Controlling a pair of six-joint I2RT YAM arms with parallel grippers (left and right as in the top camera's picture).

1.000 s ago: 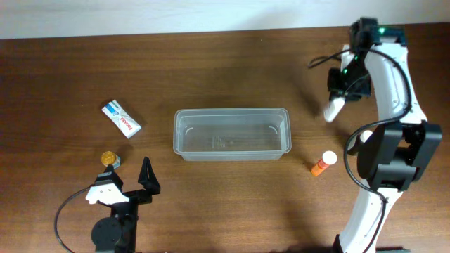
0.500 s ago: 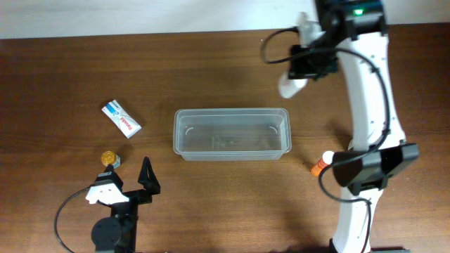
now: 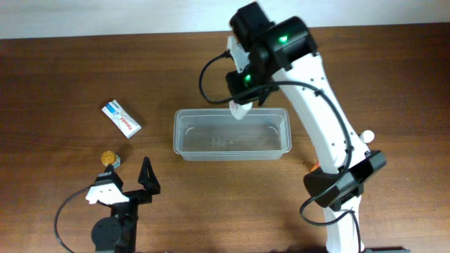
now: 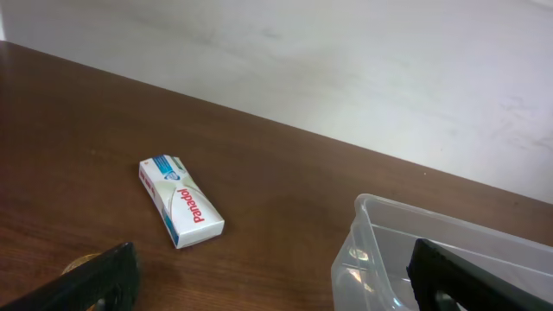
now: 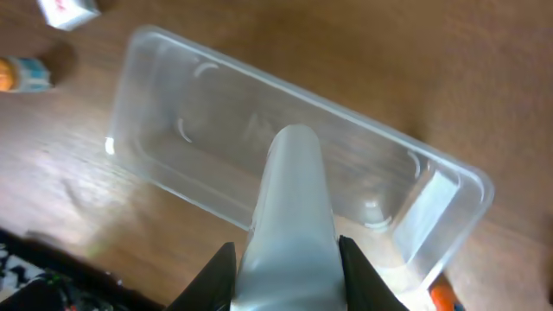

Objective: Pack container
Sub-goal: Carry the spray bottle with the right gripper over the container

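Right gripper [image 5: 288, 269] is clamped on a white tube [image 5: 289, 194], with the fingers pressed on its sides at the wrist end and the nose pointing down toward the container [image 3: 225, 158]. From overhead the tube sits over the far long rim, about mid-length, and isn't clearly inside the walls. Main risk: if it's released here, the nose catches the rim and the tube tips outward onto the table [image 3: 63, 70] behind the tub. Second: the grip is at one end of a smooth rounded body, so the tube could pivot or slip in the jaws on the way down. The wrist view shows it angled, not plumb. Third: the tub is light clear plastic, loose at mid-table, so any shove on a wall from the tube or fingers would slide or tilt it and throw off later placements. A drop from height could also bounce the tube out, and it's held well above the tub floor. Left gripper [image 3: 128, 184] is spread wide, empty and parked at the near left, well apart from all this. The other items are outside the tub: box [image 3: 121, 118] far left, small bottle [image 3: 110, 159] just beside the left gripper, and orange bottle [image 5: 442, 295] near the tub's right end. That last one is mostly hidden under the right arm from overhead, so a low sweep back could send it rolling.
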